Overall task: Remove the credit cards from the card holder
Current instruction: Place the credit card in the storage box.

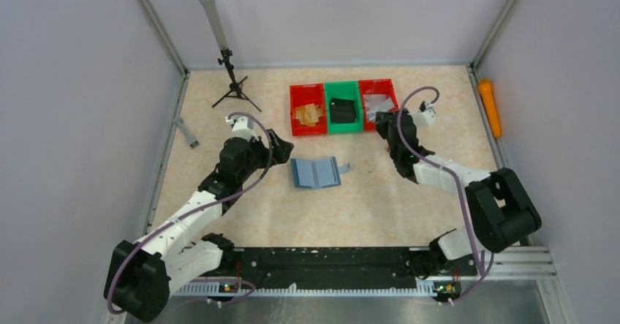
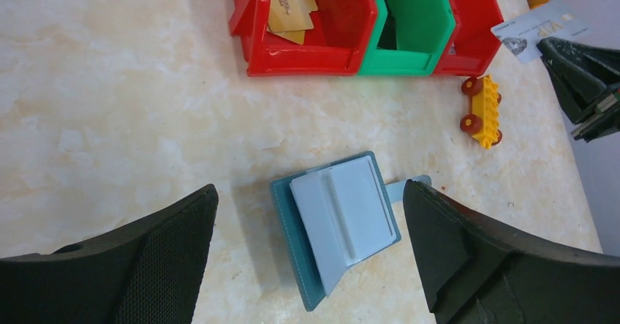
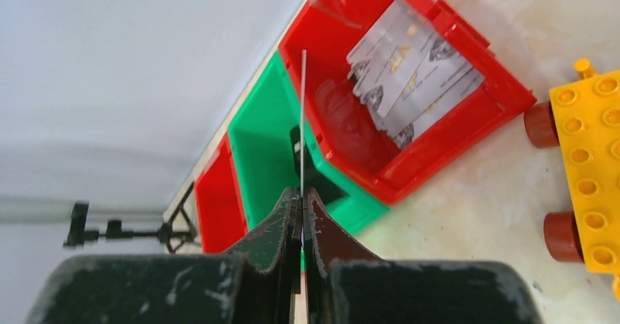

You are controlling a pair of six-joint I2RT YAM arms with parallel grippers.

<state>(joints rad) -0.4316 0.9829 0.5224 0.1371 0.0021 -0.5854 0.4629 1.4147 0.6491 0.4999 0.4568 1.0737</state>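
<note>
I am holding my left gripper (image 2: 308,192) wide open over the slate-teal folding card holder (image 2: 336,225), open on the beige table (image 2: 110,83) | my right gripper (image 3: 302,192) pinching a thin silver plastic card (image 2: 537,25) by its edge | judging it light, stiff, slick.

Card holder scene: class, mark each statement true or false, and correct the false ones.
1. The card holder lies open on the table. True.
2. The left tool grips it. False: that tool is open and holds nothing.
3. The right tool is shut on a silver card. True.
4. The green bin is empty. False: it holds a black object.
5. More silver cards lie in a red bin. True.
</note>
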